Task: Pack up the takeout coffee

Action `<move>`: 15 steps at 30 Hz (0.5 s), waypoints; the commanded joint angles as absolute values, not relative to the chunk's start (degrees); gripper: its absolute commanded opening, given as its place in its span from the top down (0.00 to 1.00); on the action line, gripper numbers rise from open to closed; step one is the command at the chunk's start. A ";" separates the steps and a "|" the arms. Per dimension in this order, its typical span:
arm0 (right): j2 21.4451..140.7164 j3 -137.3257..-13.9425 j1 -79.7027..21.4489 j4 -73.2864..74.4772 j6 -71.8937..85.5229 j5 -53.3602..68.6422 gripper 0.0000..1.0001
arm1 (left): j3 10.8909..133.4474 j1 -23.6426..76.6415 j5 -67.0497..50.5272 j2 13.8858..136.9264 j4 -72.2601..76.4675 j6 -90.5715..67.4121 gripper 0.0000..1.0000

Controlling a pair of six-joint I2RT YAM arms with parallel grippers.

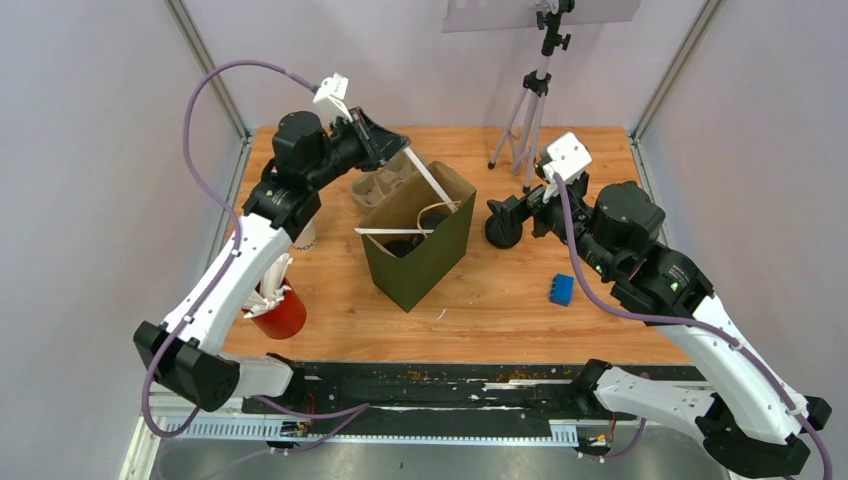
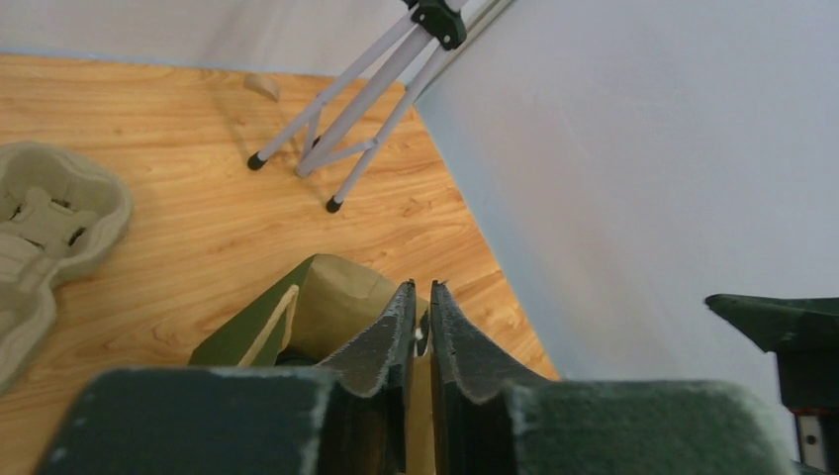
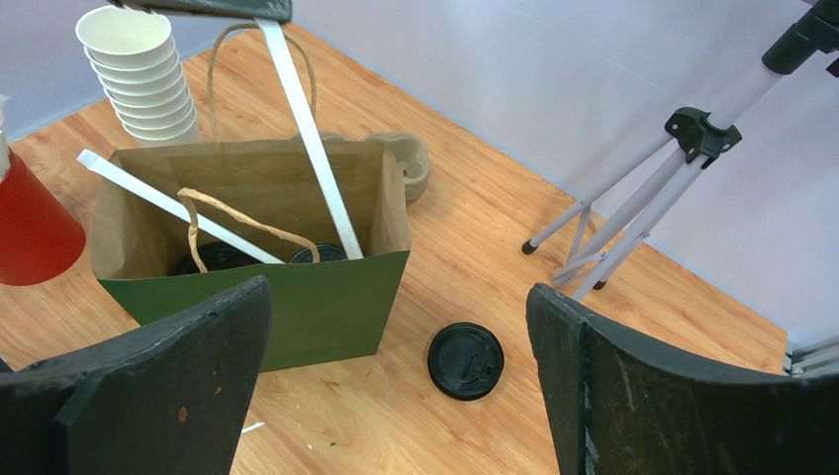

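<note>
left hand (image 2: 421,317) clamped on white strip (image 3: 307,129) | right hand (image 3: 396,297) wide apart, empty | black-lidded cups (image 3: 322,253) in green paper bag (image 3: 326,307) | likely light, crushable; suggest gripping sidewall below lid

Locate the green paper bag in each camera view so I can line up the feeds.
Top external: green paper bag stands open mid-table, picture centre.
Left wrist: low, left of centre; only the bag's top corner and one handle show.
Right wrist: bag left of centre, its open mouth facing up.
Shared landmark: the tripod, upper right of the bag in top external and right wrist, top centre in left wrist.
</note>
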State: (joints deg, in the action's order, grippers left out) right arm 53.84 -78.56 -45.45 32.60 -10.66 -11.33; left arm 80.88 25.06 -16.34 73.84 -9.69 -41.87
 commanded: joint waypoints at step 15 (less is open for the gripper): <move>54.48 -80.30 -45.26 36.17 -6.03 -12.57 0.00 | 98.20 25.66 -11.26 74.93 -28.91 -27.24 0.08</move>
